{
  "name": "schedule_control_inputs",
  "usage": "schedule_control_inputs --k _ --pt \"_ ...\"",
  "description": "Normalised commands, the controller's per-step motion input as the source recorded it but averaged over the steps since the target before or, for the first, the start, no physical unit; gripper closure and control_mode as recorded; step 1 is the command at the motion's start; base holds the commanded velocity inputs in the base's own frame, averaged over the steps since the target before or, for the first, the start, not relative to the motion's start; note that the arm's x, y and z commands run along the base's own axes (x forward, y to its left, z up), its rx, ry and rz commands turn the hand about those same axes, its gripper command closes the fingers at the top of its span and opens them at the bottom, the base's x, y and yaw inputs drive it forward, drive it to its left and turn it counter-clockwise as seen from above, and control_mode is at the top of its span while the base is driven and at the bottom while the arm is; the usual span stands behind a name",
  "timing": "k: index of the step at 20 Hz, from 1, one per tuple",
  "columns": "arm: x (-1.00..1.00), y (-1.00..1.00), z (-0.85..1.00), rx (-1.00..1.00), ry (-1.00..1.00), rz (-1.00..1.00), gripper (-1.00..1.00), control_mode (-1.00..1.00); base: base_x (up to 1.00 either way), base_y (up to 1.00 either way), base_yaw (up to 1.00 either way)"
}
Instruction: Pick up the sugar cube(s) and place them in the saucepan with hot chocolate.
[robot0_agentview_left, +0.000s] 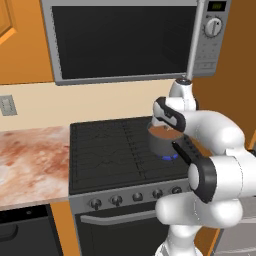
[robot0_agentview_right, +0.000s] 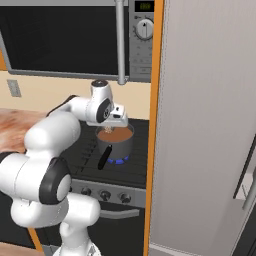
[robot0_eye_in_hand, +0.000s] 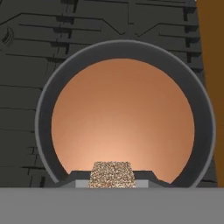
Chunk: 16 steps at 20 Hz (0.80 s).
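Gripper (robot0_eye_in_hand: 112, 181) clenched on sugar cube (robot0_eye_in_hand: 112, 174), pinched at opposite side faces, directly above saucepan (robot0_eye_in_hand: 43, 131). Cube judged light, stiff, crumbly, grainy; gentle side pinch suited.

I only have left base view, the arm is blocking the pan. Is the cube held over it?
Observer: Yes. In the hand view the sugar cube sits between the fingertips, jaws shut on it, directly above the brown liquid.
Operator: Centred over the saucepan?
Observer: The saucepan rim rings the whole hand view; the cube is over the liquid near one edge, inside the rim.
Operator: Burner on?
Observer: The right base view shows a blue flame under the pan.
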Motion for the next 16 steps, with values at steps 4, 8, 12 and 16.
schedule_control_inputs --k 4,8,12,16 --pt "0.05 -0.09 0.00 0.00 0.00 0.00 1.00 -1.00 0.00 0.00 0.00" --pt "0.13 -0.05 -0.08 0.00 0.00 0.00 1.00 -1.00 0.00 0.00 0.00" --pt "0.13 0.00 -0.14 0.00 0.00 0.00 1.00 -1.00 0.00 0.00 0.00" --pt "0.13 0.00 -0.21 0.00 0.00 0.00 1.00 -1.00 0.00 0.00 0.00"
